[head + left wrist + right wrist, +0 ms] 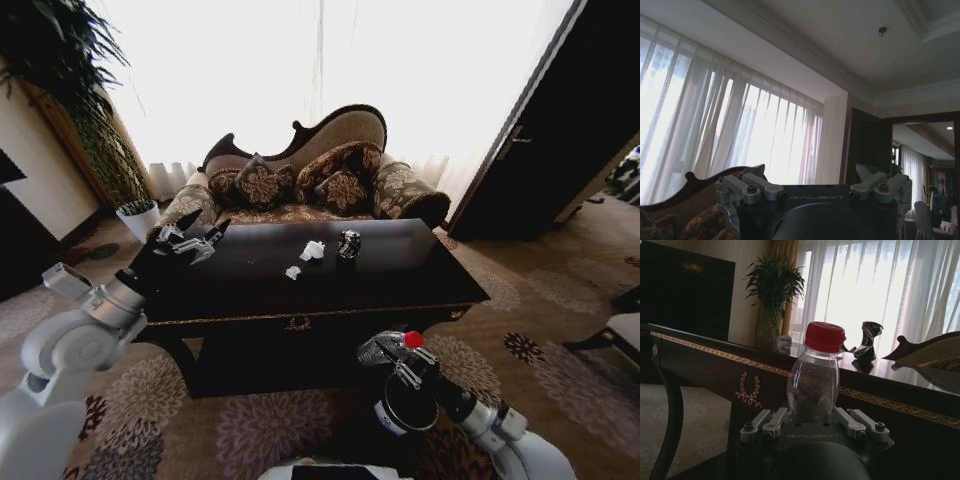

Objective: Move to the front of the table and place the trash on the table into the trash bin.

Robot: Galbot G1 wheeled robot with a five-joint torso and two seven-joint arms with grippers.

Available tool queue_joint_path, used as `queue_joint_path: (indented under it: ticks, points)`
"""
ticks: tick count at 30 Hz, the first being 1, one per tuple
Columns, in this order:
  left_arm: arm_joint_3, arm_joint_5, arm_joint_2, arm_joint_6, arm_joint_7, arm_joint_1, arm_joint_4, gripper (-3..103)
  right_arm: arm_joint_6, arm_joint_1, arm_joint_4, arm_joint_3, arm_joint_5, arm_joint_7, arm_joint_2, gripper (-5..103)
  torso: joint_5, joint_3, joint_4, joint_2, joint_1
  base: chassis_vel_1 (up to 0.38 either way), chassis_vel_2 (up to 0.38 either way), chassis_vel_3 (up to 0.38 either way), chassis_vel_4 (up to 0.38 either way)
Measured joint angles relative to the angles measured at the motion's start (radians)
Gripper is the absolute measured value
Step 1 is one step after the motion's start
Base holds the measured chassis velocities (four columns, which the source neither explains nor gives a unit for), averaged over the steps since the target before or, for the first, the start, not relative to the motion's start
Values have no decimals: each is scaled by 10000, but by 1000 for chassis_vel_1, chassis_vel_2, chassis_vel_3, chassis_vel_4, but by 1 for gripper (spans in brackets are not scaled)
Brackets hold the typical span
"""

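So the right gripper (812, 426) has its fingers pinching a clear red-capped bottle (815, 377), held in front of the counter (400, 275) right above the trash bin (405, 410). Looks like almost drop time: it needs to lower the bottle to the bin, then let go. Paper wads (312, 250) and the crushed can (348, 243) sit on the counter; left gripper (195, 240) hovers spread over its left end.

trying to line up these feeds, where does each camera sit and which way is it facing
Head view: up on the head, looking forward and down at the table; both arms show, left gripper and right gripper.
Left wrist view: on the left wrist, tilted up at curtains and ceiling; its own fingers show.
Right wrist view: on the right wrist, just above tabletop height, facing the apron; it holds a bottle.
Shared: the crushed can in head and right wrist views.
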Motion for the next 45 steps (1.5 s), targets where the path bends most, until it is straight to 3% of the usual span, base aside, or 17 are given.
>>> queue_joint_path:
  ticks: [7,14,20,33,38,45]
  points:
    - [-1159,-457,64,24,-188,263,7,100,246,948,-2359,-570,37,305,-84,26,1,0,1,-1,0,0,0,0,0]
    - [-2483,-611,11,60,-440,962,-136,100,-186,2318,-4536,-1426,-118,1574,-239,26,-1,0,2,-1,0,0,0,0,0]
    - [-3404,-644,-179,64,-424,1754,-449,100,-719,3464,-6087,-1905,-1115,2907,-154,26,-2,1,2,-2,1,0,0,0,0]
    - [-4885,-1068,-366,-11,-305,2853,-951,100,-1152,4975,-8963,-2383,-2055,4444,370,26,-1,0,3,-1,1,0,0,0,0]
    - [-5516,-1146,-348,-142,-132,3353,-1162,100,-1029,5801,-10468,-2412,-2664,4649,798,26,-1,0,1,0,0,0,0,0,0]
    - [-6212,-1406,-150,-211,-45,3717,-1205,100,-935,6572,-11628,-2490,-2696,4866,967,26,-1,0,3,0,0,0,0,0,0]
